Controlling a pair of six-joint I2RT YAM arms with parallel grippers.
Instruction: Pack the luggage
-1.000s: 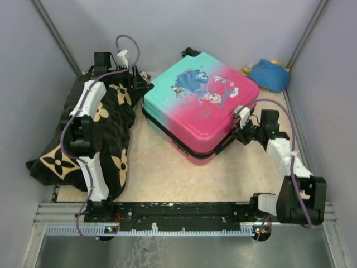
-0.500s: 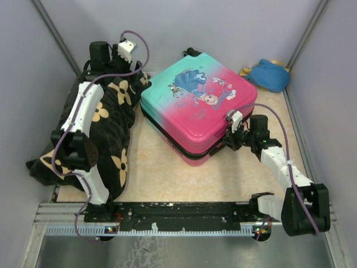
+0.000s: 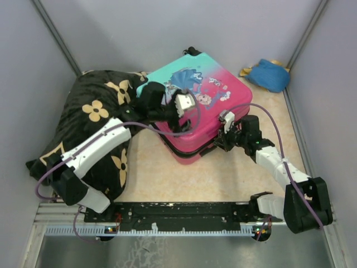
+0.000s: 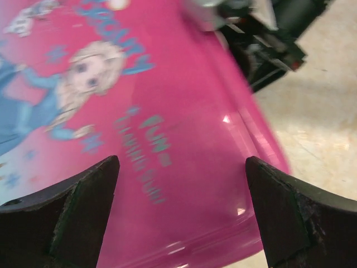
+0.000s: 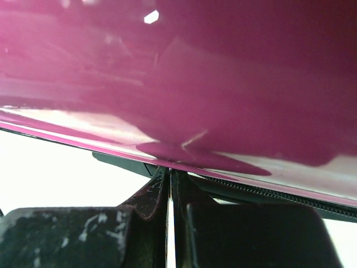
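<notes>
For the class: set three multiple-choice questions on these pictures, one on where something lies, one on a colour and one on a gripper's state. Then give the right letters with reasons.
1. Where does the black flowered blanket lie?
A. On the table, left of the suitcase
B. Packed inside it
C. In the far right corner

2. What colour is the cloth bundle in the far right corner?
A. Red
B. Green
C. Blue

3. The left gripper above the lid is:
A. Shut on the blanket
B. Open, holding nothing
C. Shut on a zip pull

Answers:
1 A, because the top view shows the blanket sprawled beside the case's left side.
2 C, because the bundle is plainly blue.
3 B, because the left wrist view shows the fingers wide apart with only the lid beneath.
</notes>
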